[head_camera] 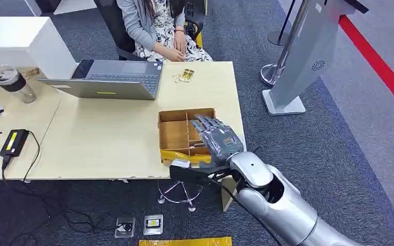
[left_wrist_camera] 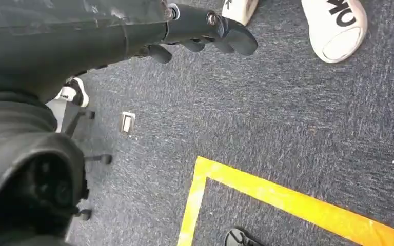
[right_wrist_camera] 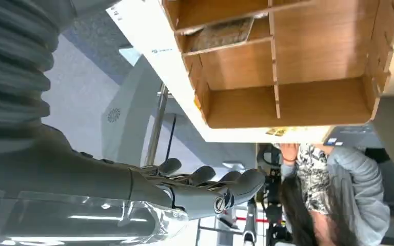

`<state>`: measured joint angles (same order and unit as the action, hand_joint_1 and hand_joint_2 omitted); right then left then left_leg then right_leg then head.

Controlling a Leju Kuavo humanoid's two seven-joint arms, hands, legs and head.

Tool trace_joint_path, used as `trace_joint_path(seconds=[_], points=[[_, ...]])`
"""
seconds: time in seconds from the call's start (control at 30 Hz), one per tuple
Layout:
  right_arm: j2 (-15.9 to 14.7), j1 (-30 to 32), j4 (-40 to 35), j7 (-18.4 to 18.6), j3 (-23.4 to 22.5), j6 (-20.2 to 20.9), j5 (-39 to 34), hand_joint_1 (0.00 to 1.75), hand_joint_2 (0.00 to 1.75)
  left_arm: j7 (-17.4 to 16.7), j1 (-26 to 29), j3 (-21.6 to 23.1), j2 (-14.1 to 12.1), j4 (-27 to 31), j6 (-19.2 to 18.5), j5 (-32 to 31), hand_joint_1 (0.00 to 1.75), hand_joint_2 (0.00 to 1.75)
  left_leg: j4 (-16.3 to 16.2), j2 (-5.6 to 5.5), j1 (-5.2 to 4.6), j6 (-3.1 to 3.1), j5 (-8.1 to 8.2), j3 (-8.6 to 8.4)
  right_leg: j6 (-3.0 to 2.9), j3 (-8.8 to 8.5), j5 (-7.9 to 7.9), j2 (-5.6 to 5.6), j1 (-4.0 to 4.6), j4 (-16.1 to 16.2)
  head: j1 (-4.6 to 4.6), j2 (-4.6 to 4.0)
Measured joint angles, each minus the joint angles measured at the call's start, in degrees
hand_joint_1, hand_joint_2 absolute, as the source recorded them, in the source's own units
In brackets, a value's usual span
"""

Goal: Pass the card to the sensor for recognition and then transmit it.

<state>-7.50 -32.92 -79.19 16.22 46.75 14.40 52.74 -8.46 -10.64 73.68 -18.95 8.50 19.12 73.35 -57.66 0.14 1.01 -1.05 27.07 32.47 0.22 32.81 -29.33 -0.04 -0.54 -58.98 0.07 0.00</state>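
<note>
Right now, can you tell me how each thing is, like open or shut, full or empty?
Laptop: lid open, on the table.
Wooden tray: compartments mostly bare, something flat lies in one.
Tumbler: upright, lid on.
Right hand: over the tray, fingers spread, holding nothing.
Left hand: hanging over the carpet, holding nothing.
</note>
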Motion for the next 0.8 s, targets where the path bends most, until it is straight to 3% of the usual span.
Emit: trace_joint_path(seconds=[0.47, 0.8], points=[[0.6, -1.2, 7.3, -0.9, 1.0, -5.3, -1.6, 0.0, 1.75, 0.0, -0.1, 1.0, 0.0, 0.0, 0.0, -0.5, 0.0, 0.0, 0.0, -0.02, 0.0, 0.0, 0.0, 0.02, 0.0, -0.01, 0.0, -0.04, 0.0, 0.0, -0.02, 0.0], [3.1, -2.4, 14.1, -2.0, 1.0, -11.0, 0.0, 0.0, 1.75, 0.0, -0.1, 1.4, 0.0, 0.0, -0.2, -1.0, 0.0, 0.0, 0.0, -0.02, 0.0, 0.0, 0.0, 0.02, 0.0, -0.01, 0.0, -0.04, 0.0, 0.0, 0.0, 0.0]])
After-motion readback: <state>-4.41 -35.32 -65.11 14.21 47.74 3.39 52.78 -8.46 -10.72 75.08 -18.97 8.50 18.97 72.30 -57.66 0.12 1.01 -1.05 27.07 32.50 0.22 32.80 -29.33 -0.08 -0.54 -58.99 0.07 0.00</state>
